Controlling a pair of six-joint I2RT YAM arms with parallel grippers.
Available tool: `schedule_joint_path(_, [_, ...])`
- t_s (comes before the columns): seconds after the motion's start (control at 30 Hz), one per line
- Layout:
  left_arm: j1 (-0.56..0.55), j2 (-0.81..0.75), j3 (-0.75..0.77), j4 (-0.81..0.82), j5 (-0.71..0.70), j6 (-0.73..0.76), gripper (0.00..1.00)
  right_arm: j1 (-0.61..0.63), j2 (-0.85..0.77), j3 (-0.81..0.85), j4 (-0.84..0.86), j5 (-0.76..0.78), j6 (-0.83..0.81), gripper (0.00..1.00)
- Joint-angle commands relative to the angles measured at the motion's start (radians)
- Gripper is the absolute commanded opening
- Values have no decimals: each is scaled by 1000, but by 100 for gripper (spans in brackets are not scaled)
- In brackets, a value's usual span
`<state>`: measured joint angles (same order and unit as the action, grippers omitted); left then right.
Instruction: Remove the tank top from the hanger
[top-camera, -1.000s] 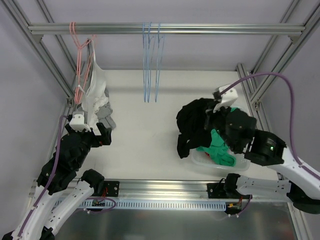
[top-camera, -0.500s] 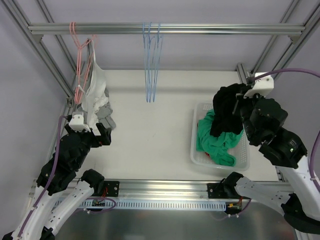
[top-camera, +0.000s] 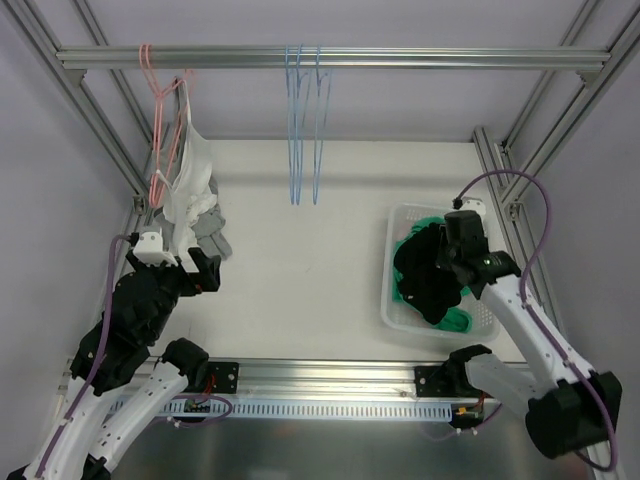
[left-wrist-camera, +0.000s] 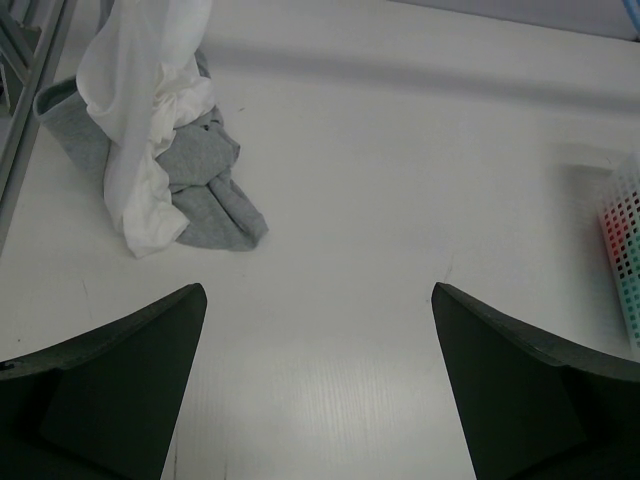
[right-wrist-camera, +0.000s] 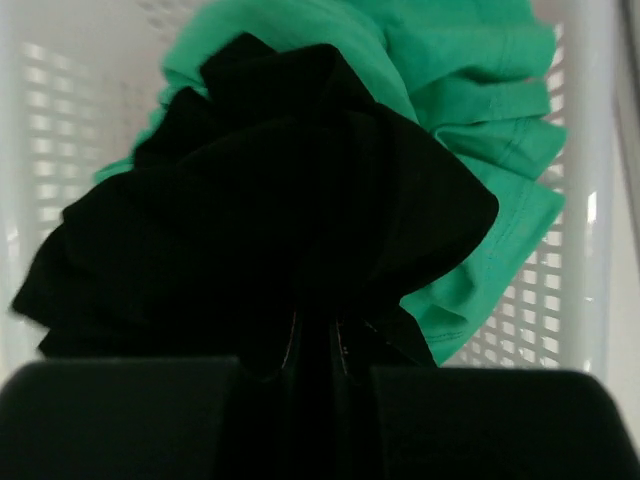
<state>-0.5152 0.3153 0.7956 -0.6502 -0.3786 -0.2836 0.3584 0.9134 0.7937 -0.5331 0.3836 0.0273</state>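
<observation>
Since the previous second, the right arm has come down over the right side of the desk. It has lowered the black garment into the white basket, on top of the green garment. The left arm has not moved.

**Finger state**
- The right fingers are nearly closed and pinch a fold of the black garment; the wrist view shows cloth caught between them.
- The left fingers stand wide apart and hold nothing.

**What this means for the task**
- Treat the black garment as delivered but not released. Expect the next step on this side to be opening the right fingers and lifting clear without dragging cloth over the basket rim.
- Two blue hangers hang bare from the rail over the far edge.
- The white tank top is still on the pink hanger near the far-left corner. Its lower part drapes onto a grey garment lying on the desk. The left fingers wait just on its near side, not touching it. Judge this item as the remaining work.

**Markings**
- You can read no brand, label or writing on any garment, hanger or the basket.
</observation>
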Motion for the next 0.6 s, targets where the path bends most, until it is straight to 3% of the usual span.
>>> schedule_joint_path(0.0, [6, -36, -1, 21, -34, -17, 99, -102, 149, -11, 88, -150, 97, 0])
schedule_joint_path(0.2, [4, -59, -4, 21, -46, -14, 99, -128, 445, 12, 87, -251, 46, 0])
schedule_joint_path(0.37, [4, -32, 46, 14, -68, -16, 99, -128, 453, 18, 76, -242, 5, 1])
schedule_joint_path(0.47, [6, 30, 123, 0, -86, -22, 99, -144, 458, 97, 18, -291, -110, 13])
schedule_joint_path(0.5, [4, 47, 140, -3, -86, -22, 99, -150, 499, 125, -28, -380, -150, 20])
schedule_joint_path(0.57, [4, 90, 186, -5, -86, -28, 99, -164, 542, 200, -56, -442, -208, 20])
